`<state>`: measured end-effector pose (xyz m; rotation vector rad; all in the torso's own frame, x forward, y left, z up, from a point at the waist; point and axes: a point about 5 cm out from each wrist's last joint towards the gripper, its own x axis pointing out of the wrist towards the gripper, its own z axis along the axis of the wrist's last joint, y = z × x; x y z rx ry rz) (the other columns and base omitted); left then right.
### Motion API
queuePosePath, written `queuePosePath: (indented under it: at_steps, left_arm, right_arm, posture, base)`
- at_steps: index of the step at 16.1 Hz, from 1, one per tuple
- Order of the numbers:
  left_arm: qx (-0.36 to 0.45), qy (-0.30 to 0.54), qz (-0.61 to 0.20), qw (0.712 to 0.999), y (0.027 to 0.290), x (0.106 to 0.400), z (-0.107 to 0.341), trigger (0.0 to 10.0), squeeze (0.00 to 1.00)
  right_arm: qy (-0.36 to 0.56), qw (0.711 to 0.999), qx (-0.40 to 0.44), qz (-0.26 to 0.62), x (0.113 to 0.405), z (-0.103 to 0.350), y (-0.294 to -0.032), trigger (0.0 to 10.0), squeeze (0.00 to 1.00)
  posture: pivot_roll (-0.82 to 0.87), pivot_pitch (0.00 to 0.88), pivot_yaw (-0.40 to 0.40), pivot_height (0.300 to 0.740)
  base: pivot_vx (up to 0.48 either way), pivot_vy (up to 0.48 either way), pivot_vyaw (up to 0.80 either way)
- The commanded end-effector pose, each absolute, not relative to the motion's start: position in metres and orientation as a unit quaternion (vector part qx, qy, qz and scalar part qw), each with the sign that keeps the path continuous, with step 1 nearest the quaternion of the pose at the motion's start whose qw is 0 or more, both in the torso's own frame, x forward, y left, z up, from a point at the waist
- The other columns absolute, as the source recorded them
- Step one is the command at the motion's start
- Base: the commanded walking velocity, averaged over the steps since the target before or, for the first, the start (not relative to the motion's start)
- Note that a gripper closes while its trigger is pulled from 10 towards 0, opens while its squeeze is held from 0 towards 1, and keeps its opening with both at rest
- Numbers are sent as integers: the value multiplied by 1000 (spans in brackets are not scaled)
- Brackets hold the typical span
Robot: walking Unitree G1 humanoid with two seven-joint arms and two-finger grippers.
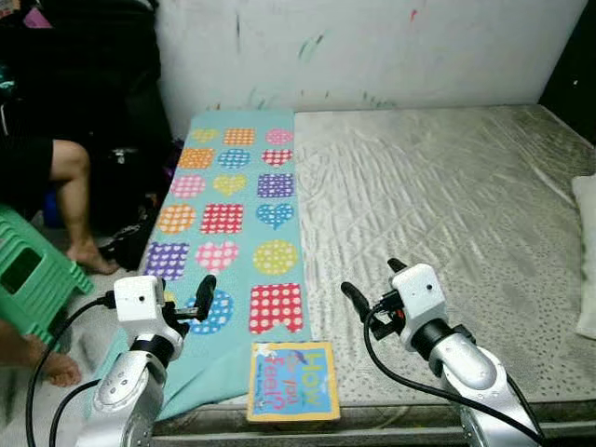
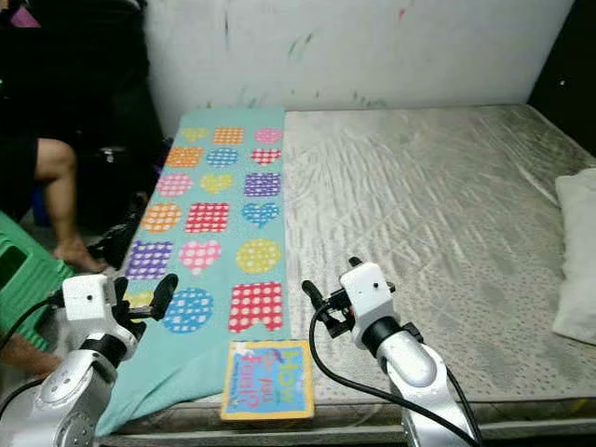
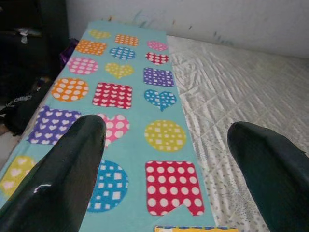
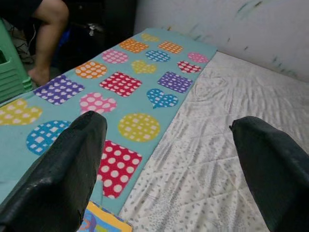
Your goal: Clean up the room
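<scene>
Lying flat at the near edge of the bed, a colourful book (image 1: 292, 381) with a yellow border sits on the corner of a teal mat (image 1: 233, 219) covered in dotted hearts, squares and circles. That mat runs up the bed's left side to the scuffed white wall (image 1: 372, 47), with a bare grey mattress (image 1: 438, 214) beside it and a white pillow (image 2: 579, 251) at the far right edge. Left claw (image 1: 194, 303) hovers over the mat's near left corner, fingers spread wide. Right claw (image 1: 375, 284) hangs above the mattress just right of the book, fingers spread too. Off to the left, a person's bare leg (image 1: 76, 200) and a green plastic stool (image 1: 33, 279) stand on the floor.
</scene>
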<state>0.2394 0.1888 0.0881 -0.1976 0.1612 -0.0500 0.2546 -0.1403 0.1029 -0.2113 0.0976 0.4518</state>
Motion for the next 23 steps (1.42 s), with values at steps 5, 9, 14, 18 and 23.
queuePosePath:
  at_steps: [5,9,14,18,23]
  left_arm:
    - [-97,82,-27,992,187,238,89,10000,0]
    - [-94,82,-29,992,187,238,88,10000,0]
    - [-83,75,-29,993,187,243,90,10000,0]
    - [-66,60,-34,995,188,251,94,10000,0]
    - [-16,31,-29,999,192,261,91,10000,0]
  right_arm:
    - [43,969,-100,221,255,106,-142,10000,0]
    - [39,967,-105,227,255,106,-140,10000,0]
    - [38,977,-68,200,263,109,-140,10000,0]
    - [19,980,-66,185,271,111,-137,10000,0]
    - [-49,989,-30,138,279,123,-142,10000,0]
  posture:
    - [-139,0,18,740]
    - [-137,0,17,740]
    - [-134,0,18,740]
    - [-133,0,26,740]
    - [-137,0,71,740]
  base:
    - [0,-352,0]
    - [0,-359,0]
    - [0,-319,0]
    - [0,0,0]
    - [0,0,0]
